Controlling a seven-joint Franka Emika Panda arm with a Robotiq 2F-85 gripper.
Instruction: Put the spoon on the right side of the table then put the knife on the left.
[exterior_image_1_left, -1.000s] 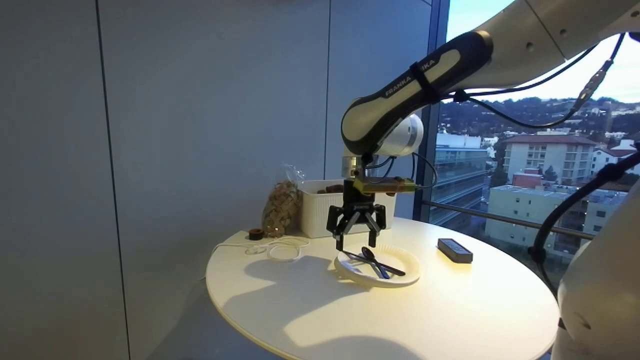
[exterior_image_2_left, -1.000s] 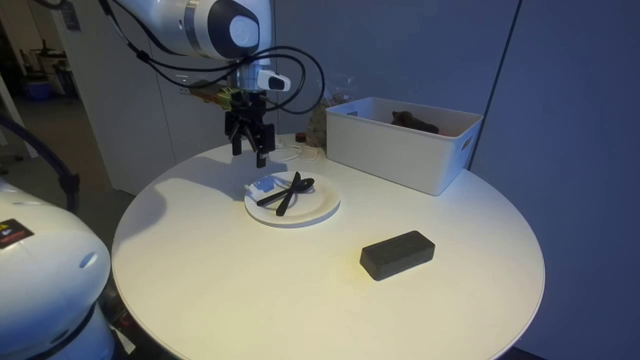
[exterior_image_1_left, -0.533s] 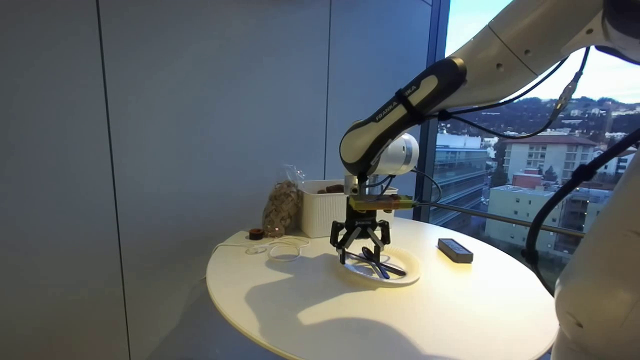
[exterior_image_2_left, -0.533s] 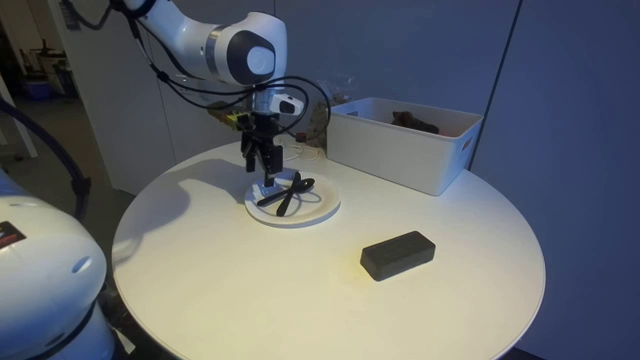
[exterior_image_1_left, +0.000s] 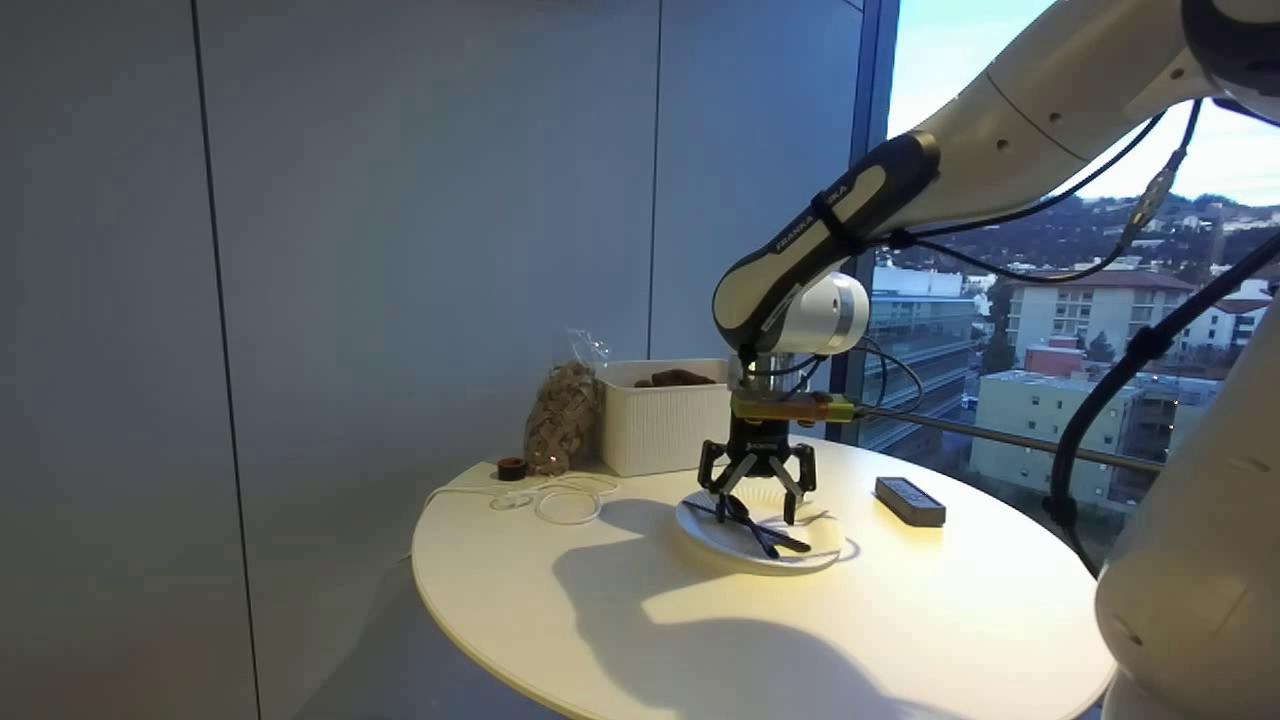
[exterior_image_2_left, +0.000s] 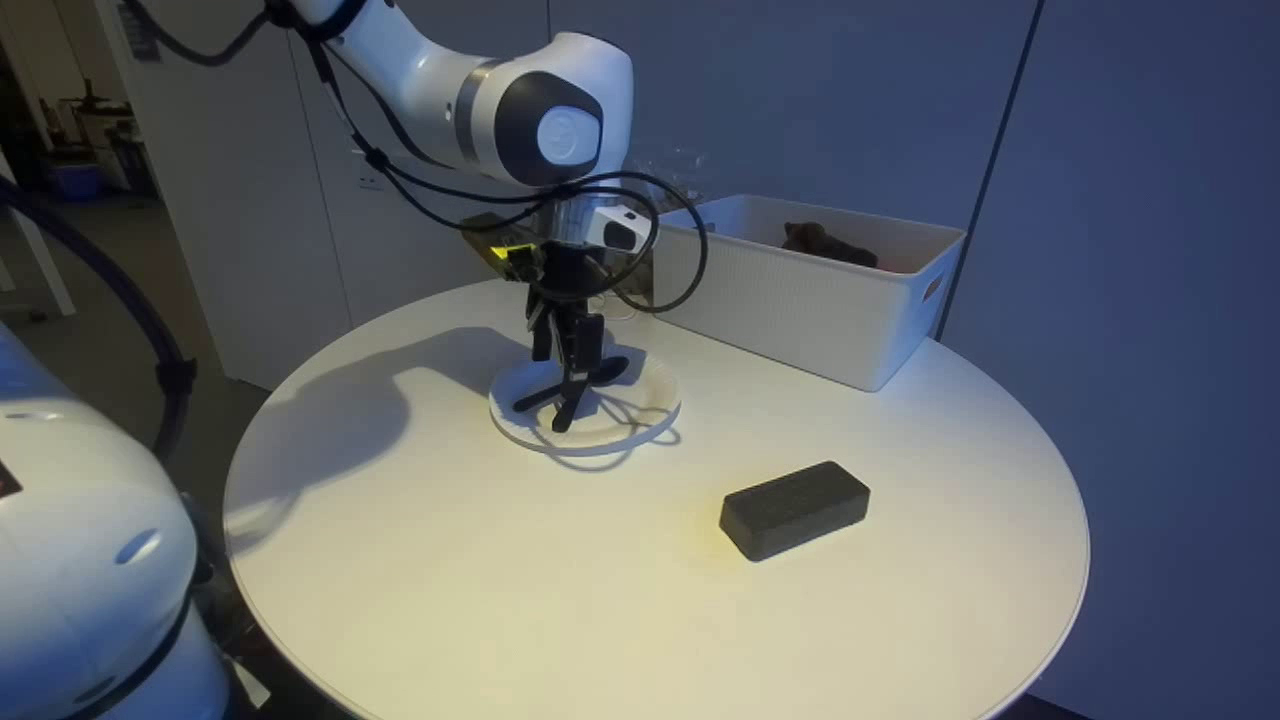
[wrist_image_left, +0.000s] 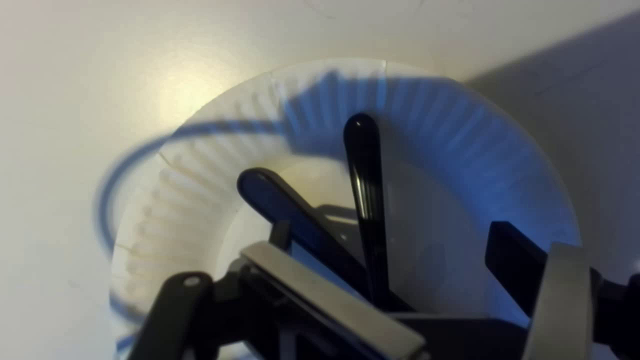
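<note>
A spoon (exterior_image_1_left: 738, 508) and a knife (exterior_image_1_left: 793, 543) lie crossed on a white plate (exterior_image_1_left: 700, 545) on the round white table (exterior_image_2_left: 450, 600). The spoon's dark bowl shows in an exterior view (exterior_image_2_left: 608, 370); the knife's end lies nearer that camera (exterior_image_2_left: 563, 420). In the wrist view the spoon handle (wrist_image_left: 367, 190) is the glossy one, and the knife handle (wrist_image_left: 300, 220) slants to its left. My gripper (exterior_image_1_left: 755, 517) is open and empty, low over the plate. In the wrist view its fingers (wrist_image_left: 390, 227) stand either side of the spoon handle; the left finger overlaps the knife's edge. Bowl and blade are hidden there.
A stubby black block (exterior_image_2_left: 795, 510) lies on the table beside the plate. A white bin (exterior_image_2_left: 780, 310) with brown items stands by the wall. A bag (exterior_image_1_left: 563, 415), a white cable (exterior_image_1_left: 570, 500) and a small dark roll (exterior_image_1_left: 512, 468) are at the table's back edge.
My gripper has come down towards the plate and shifted across it, over the crossed utensils. It has stayed open. The plate, spoon, knife and block have not moved.
</note>
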